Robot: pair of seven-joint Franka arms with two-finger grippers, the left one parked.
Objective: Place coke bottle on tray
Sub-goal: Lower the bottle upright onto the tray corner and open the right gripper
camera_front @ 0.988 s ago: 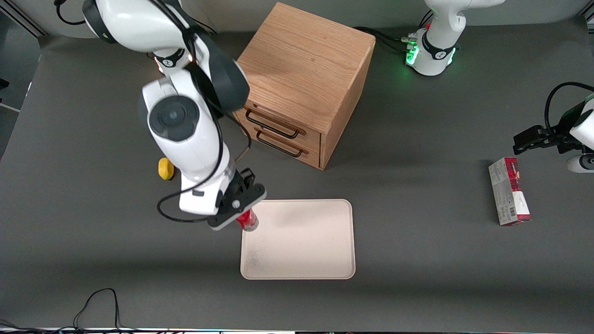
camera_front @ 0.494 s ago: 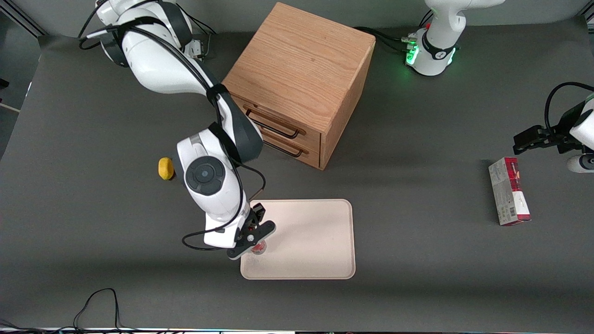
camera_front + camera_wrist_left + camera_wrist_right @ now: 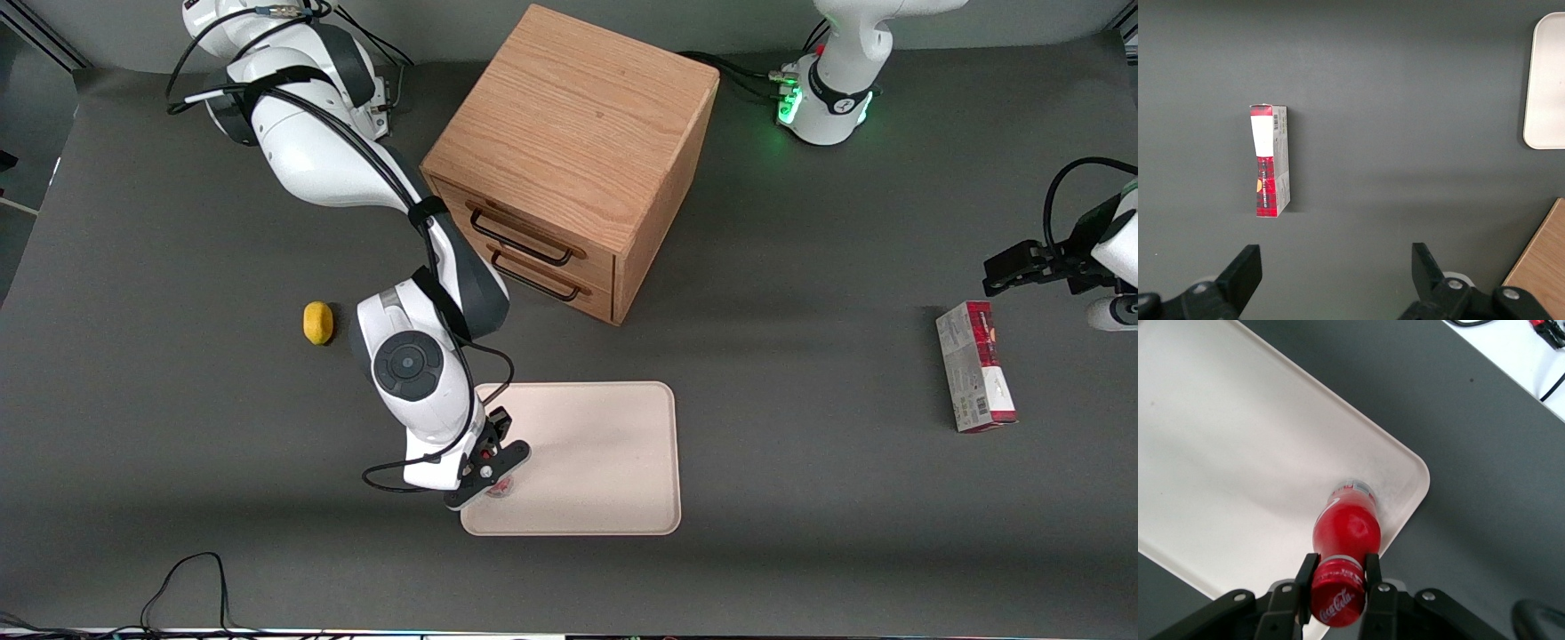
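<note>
We work on a dark grey table (image 3: 800, 498). The biggest thing on it is a wooden cabinet (image 3: 573, 151) with two drawers and dark handles, standing farther from the front camera than everything else. Nearer to the camera than the cabinet lies the cream tray (image 3: 605, 462), flat on the table, its rounded corner also showing in the left wrist view (image 3: 1546, 80).

Our right arm (image 3: 418, 373) reaches down from above toward the tray's corner that lies nearest the camera, toward the working arm's end. Its gripper (image 3: 491, 467) hangs over that corner, and in the wrist view the gripper (image 3: 1338, 581) has its two fingers (image 3: 1305, 574) clenched on the red cap of the coke bottle (image 3: 1346, 532). The bottle stands upright with its clear base on the tray surface (image 3: 1238, 453), just inside the rounded corner and close to the rim. From the front only a bit of the bottle's red (image 3: 501, 485) peeks out beneath the gripper.

A red-and-grey carton (image 3: 974, 366) lies flat toward the parked arm's end of the table, well apart from the tray. A small yellow lemon (image 3: 317, 322) sits toward the working arm's end, near the arm's elbow.
</note>
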